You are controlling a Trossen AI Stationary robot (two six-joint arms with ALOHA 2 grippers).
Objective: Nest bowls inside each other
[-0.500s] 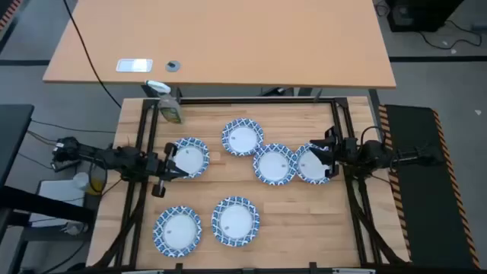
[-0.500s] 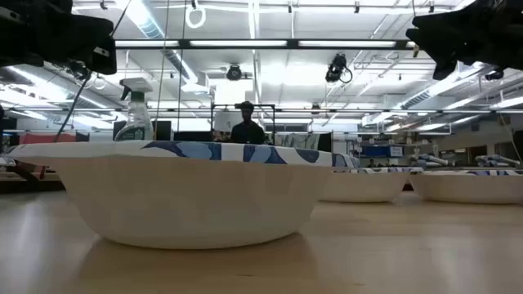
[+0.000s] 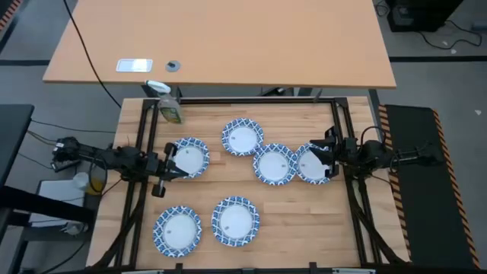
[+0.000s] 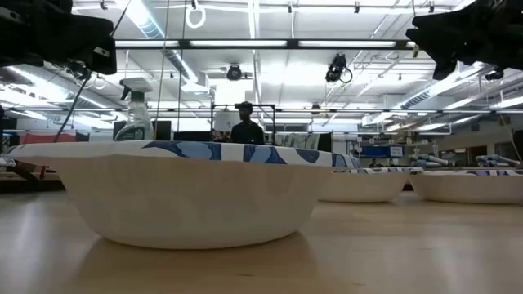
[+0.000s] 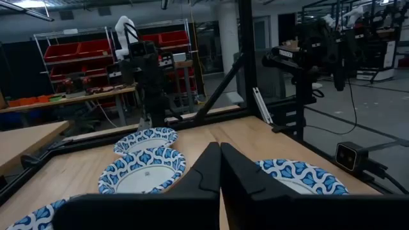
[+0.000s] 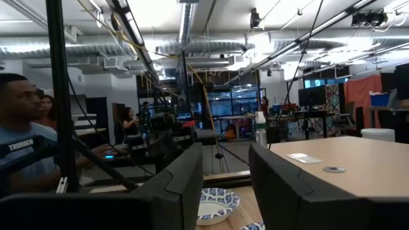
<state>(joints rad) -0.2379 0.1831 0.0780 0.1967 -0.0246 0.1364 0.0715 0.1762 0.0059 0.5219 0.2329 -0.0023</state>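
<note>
Six blue-rimmed white bowls rest separately on their bases on the wooden table: one at the left point(image 3: 190, 157), one far centre point(image 3: 243, 138), one at centre point(image 3: 275, 164), one at the right point(image 3: 310, 164), and two near the front point(image 3: 177, 230) point(image 3: 235, 221). My left gripper point(image 3: 172, 162) is shut and hovers level over the left bowl's left rim, well above the table point(image 4: 61, 37). My right gripper point(image 3: 326, 160) is open and hovers over the right bowl's right rim, also high point(image 4: 466, 37). Its wrist view shows a bowl between its fingers point(image 6: 227, 176), not gripped.
A green-and-white spray bottle point(image 3: 169, 106) stands at the table's far left corner. A black frame point(image 3: 335, 114) runs around the table. A bare tan tabletop point(image 3: 228, 38) lies beyond the far edge. A person point(image 4: 245, 129) stands in the room behind.
</note>
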